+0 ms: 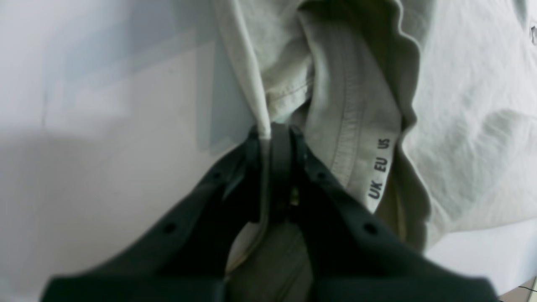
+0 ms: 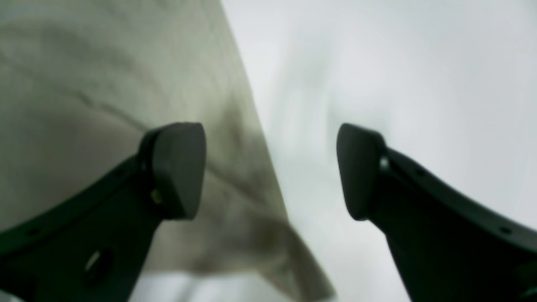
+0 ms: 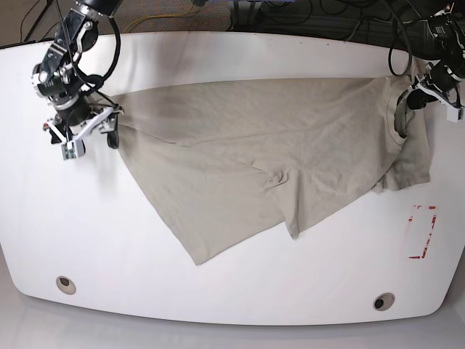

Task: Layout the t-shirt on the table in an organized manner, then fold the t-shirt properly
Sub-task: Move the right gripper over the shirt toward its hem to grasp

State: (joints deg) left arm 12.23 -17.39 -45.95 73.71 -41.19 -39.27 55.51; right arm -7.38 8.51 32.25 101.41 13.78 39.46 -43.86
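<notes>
While the left gripper [image 1: 272, 138] is pinched tight on a seam edge of the t-shirt [image 3: 276, 145] by the collar, with the size label just beside its tips, the right gripper [image 2: 270, 172] hangs with its jaws wide apart and nothing between them, straddling the shirt's straight side edge: one fingertip [image 2: 178, 167] over cloth, the other over bare table [image 3: 218, 43]. Seen from the base camera, the shirt lies stretched across the table between the two arms, its long axis running from one gripper to the other, the collar end at the left gripper and the far edge touching or just under the right one. The lower part trails toward the table's front edge in a crooked point, so the shirt is not yet laid out flat. My judgement is that the coming move turns on the right gripper closing on that edge, since it is the nearer arm there. Count: one shirt, two grippers, two round holes [image 3: 65, 284] near the table's front edge, and one red dashed mark [image 3: 421, 233] beside the collar end.
</notes>
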